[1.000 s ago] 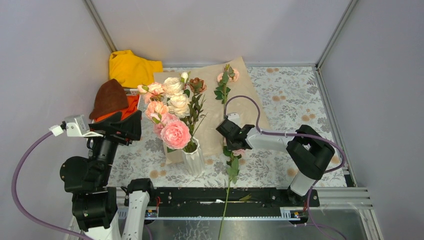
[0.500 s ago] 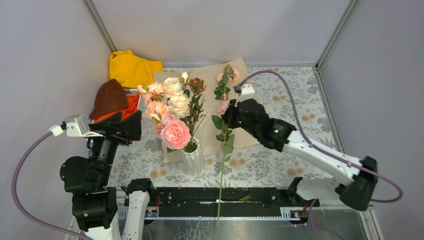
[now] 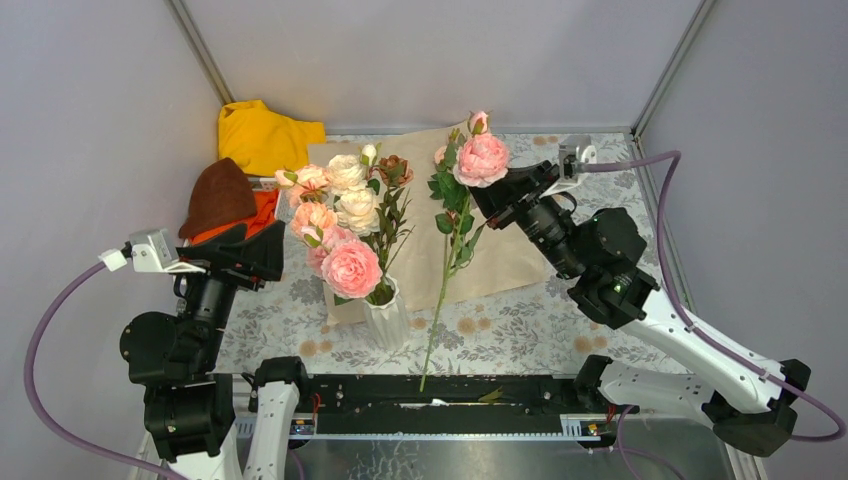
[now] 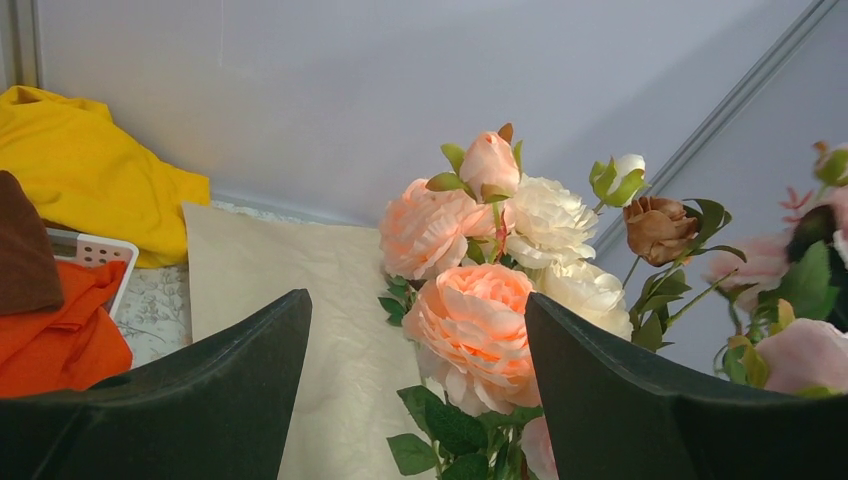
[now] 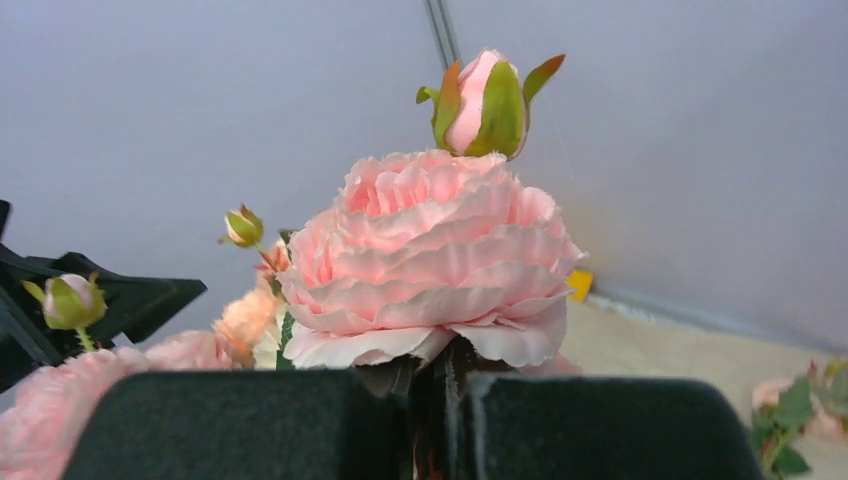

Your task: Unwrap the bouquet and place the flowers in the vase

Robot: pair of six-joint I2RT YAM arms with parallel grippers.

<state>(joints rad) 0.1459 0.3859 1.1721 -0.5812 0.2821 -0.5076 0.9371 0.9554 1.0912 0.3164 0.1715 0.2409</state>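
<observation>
L fingers (image 3: 262, 250) sit wide apart w/ nothing btwn them, hovering at near-left over the worktop (image 3: 580, 190). Just right of them is the vase (image 3: 388, 318): white, ribbed, upright on the worktop. The flowers (image 3: 345, 225) stand in it, pink, peach & cream blooms w/ green leaves. L wrist view looks btwn the fingertips straight at those blooms.

Right of the vase, a rose stem (image 3: 440, 290) hangs from the R fingers (image 3: 492, 197), slanting down toward the near edge. Its lower end is over the black rail (image 3: 520, 395); can't tell if it touches.

R fingers are closed tight on the stem, right under a big pink rose (image 3: 482, 160) w/ a bud (image 3: 478, 121) above it. They hold it up off the worktop, apart from the vase. Under & beyond the R fingers, kraft paper (image 3: 505, 255) lies spread flat. Leafy sprig (image 3: 445, 190) w/ a small pink bloom just left of the R fingers; can't tell if it's on the paper or part of the held stem.

Beyond the L fingers: brown cloth (image 3: 218, 195), orange cloth (image 3: 262, 208), & farthest, yellow cloth (image 3: 265, 135).
</observation>
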